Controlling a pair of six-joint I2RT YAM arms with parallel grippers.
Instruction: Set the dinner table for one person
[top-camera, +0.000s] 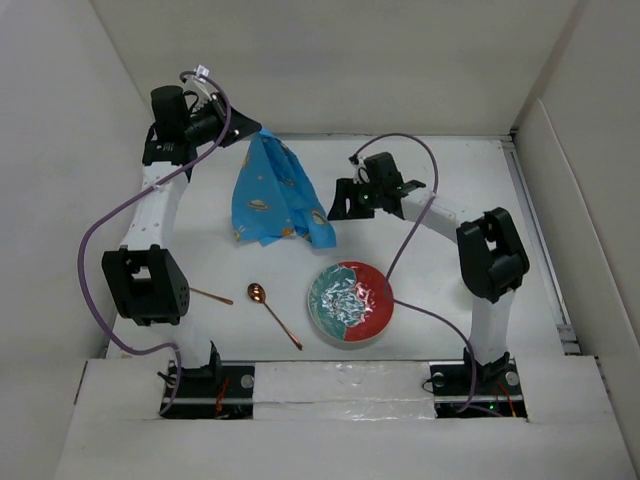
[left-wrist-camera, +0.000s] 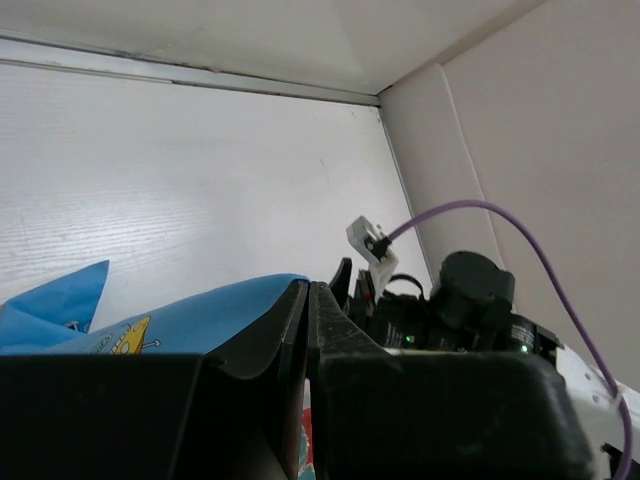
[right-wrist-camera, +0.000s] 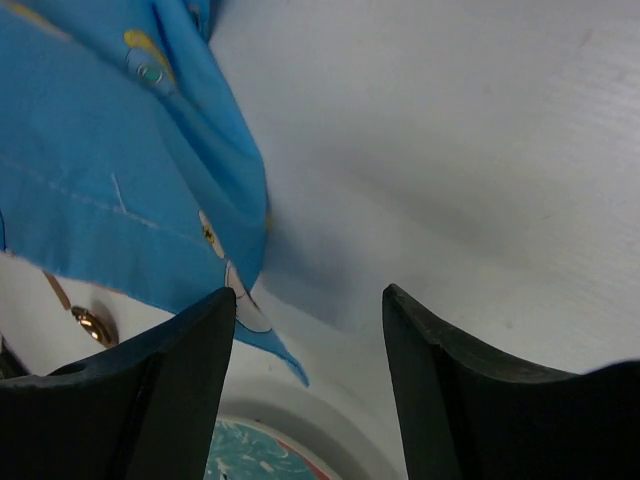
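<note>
On the white dinner table (top-camera: 450, 190) a blue patterned cloth (top-camera: 268, 195) hangs in a peak, lifted by its top corner. My left gripper (top-camera: 243, 130) is shut on that corner; in the left wrist view the cloth (left-wrist-camera: 190, 320) comes out beside the closed jaws of my left gripper (left-wrist-camera: 308, 286). Just right of the cloth's lower corner, my right gripper (top-camera: 335, 208) is open. In the right wrist view the right gripper (right-wrist-camera: 310, 300) is empty, with the cloth (right-wrist-camera: 120, 170) at its left finger (right-wrist-camera: 195, 350). A red and teal plate (top-camera: 350, 302) lies near the front.
A copper spoon (top-camera: 272, 312) lies left of the plate (right-wrist-camera: 260, 455), its bowl (right-wrist-camera: 90, 322) showing under the cloth edge. Another thin copper utensil (top-camera: 210, 296) pokes out from behind the left arm. White walls enclose the table on three sides.
</note>
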